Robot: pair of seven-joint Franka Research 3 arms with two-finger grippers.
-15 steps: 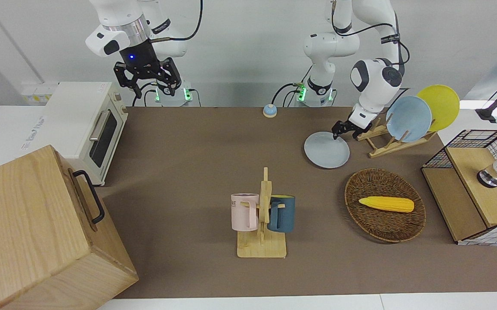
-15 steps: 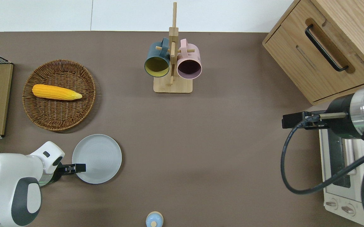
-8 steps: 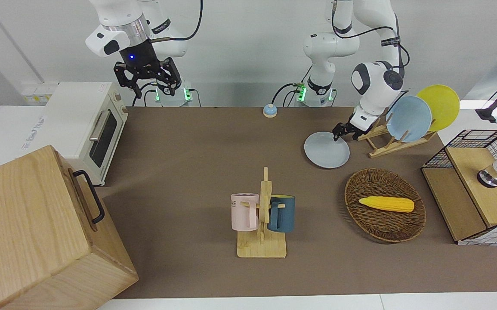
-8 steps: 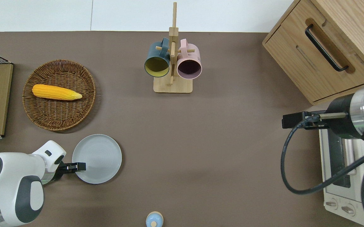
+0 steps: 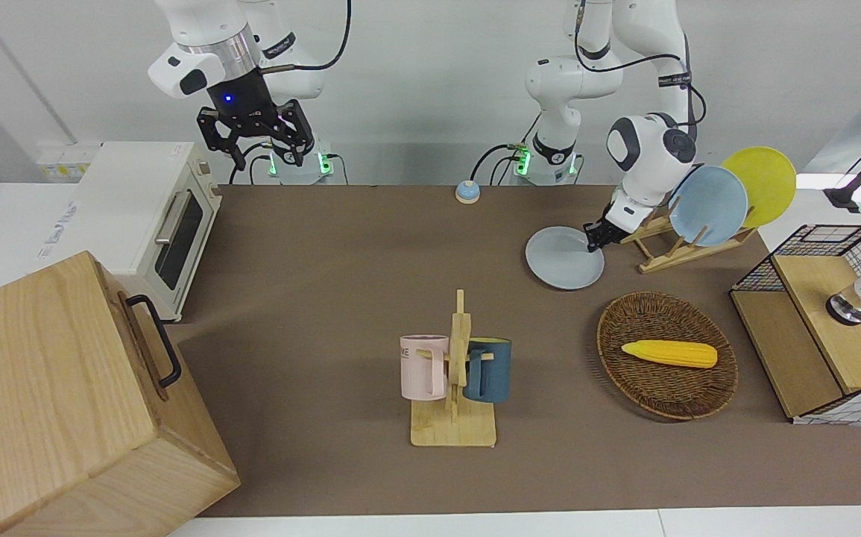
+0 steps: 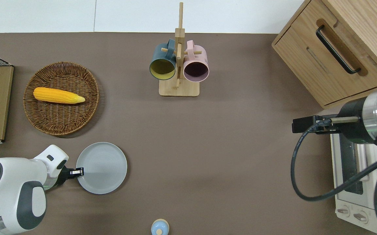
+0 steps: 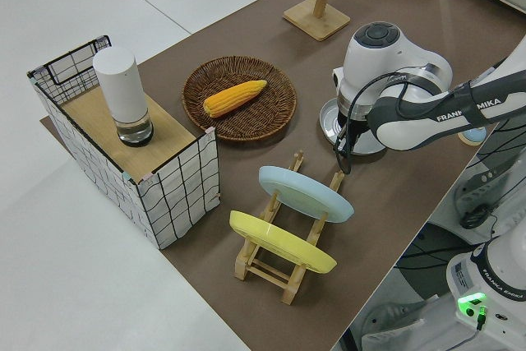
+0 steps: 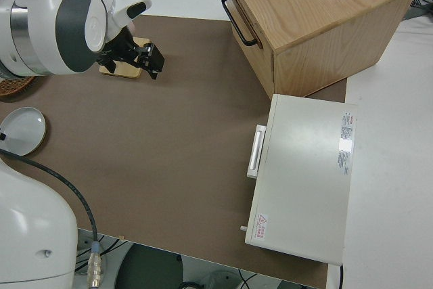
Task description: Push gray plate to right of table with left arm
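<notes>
— Brown matte table [image 6: 227, 156] with white edges, as we log it: a white toaster oven [image 5: 148, 218] and a wooden box with a black handle [image 6: 338, 49] sit at the right arm's end. Where do we record the task's thing?

— We note the round, pale bluish-gray plate [image 6: 102, 168] flat on the tabletop, rim up, toward the left arm's end. Being round, it shows us no long axis and no heading. It lies nearer to the robots than the round wicker basket [image 6: 46, 120] holding a yellow corn cob [image 6: 57, 95].

— And the hand?

— The left arm's black gripper [image 6: 77, 172] is low at the plate's edge on the left arm's side, touching the rim; its fingers look drawn together with the rim between them. We see the wooden rack [image 5: 672, 250] with a light-blue plate [image 5: 707, 205] and a yellow plate [image 5: 762, 185] just beside it.

— The other arm?

— Parked; the right gripper [image 5: 256, 138] has its fingers spread.
</notes>
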